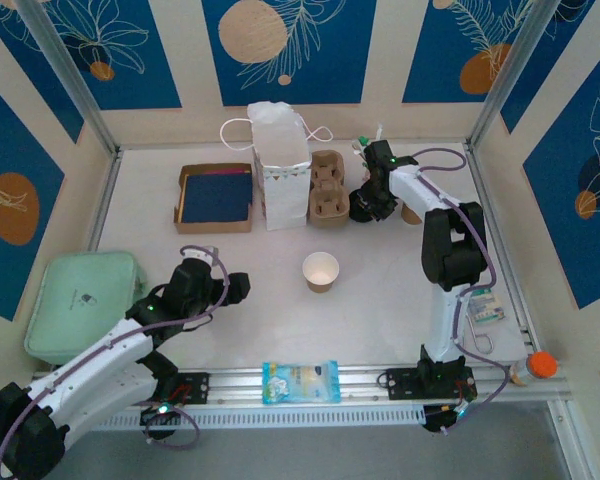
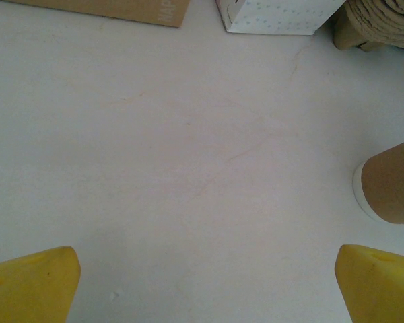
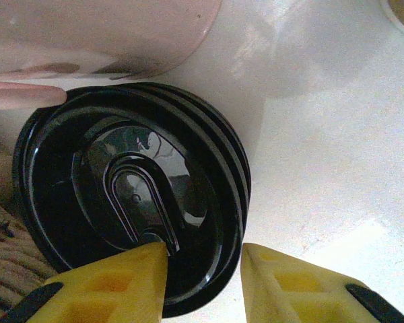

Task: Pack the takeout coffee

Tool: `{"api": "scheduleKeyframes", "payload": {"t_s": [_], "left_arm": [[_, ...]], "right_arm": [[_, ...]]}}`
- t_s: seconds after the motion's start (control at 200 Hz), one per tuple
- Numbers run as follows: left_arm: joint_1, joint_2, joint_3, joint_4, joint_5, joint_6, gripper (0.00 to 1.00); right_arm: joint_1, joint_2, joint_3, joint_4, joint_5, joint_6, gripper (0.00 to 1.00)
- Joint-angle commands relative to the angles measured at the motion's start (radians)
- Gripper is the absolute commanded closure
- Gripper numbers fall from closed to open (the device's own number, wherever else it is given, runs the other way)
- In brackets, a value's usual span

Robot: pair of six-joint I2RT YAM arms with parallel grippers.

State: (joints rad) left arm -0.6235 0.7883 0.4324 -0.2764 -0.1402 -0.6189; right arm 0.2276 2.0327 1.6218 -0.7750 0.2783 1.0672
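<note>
While the right gripper [image 3: 203, 269] hangs over the stack of glossy black plastic lids [image 3: 131, 202] at the far right of the white table [image 2: 155, 155], its yellow jaws stand narrow, one on the top lid's face and one outside the rim. I cannot tell whether they pinch it yet. From above, the small kraft-brown paper cup with the white rim [image 1: 320, 271] lies at about 7 o'clock from that gripper, near the table's middle and apart from everything else. It stands upright with its mouth open to the ceiling, so its long axis is vertical.

The left gripper [image 1: 218, 285] is spread wide and carries nothing. The cup is at its 3 o'clock, just off to the side of its open jaws. The two grippers look about equally near.

My guess is a lid goes onto the cup. That would mean a carry toward 7 o'clock and a straight descent onto the rim.
</note>
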Motion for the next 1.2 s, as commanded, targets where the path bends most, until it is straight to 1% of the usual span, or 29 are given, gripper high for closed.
{"api": "scheduleKeyframes", "payload": {"t_s": [0.0,0.23,0.555,0.695,0.856,1.191], "left_arm": [[-0.009,-0.001,-0.011,-0.001,-0.021,0.026,0.03],[-0.010,-0.002,-0.007,-0.004,-0.021,0.028,0.03],[-0.010,-0.006,-0.001,-0.009,-0.021,0.028,0.03],[-0.010,-0.006,0.003,-0.012,-0.021,0.028,0.03],[-0.009,-0.006,0.006,-0.010,-0.020,0.027,0.03],[-0.010,-0.008,0.014,-0.013,-0.015,0.028,0.03]], "right_arm": [[-0.007,0.017,0.030,-0.010,0.009,0.018,0.66],[-0.012,0.036,0.044,-0.011,-0.007,0.008,0.73],[-0.015,0.034,0.050,-0.016,-0.013,0.001,0.74],[-0.014,0.022,0.043,-0.017,-0.007,0.003,0.81],[-0.017,0.009,0.039,-0.020,-0.007,-0.001,0.86],[-0.028,-0.029,0.011,-0.018,-0.013,-0.001,0.87]]}}
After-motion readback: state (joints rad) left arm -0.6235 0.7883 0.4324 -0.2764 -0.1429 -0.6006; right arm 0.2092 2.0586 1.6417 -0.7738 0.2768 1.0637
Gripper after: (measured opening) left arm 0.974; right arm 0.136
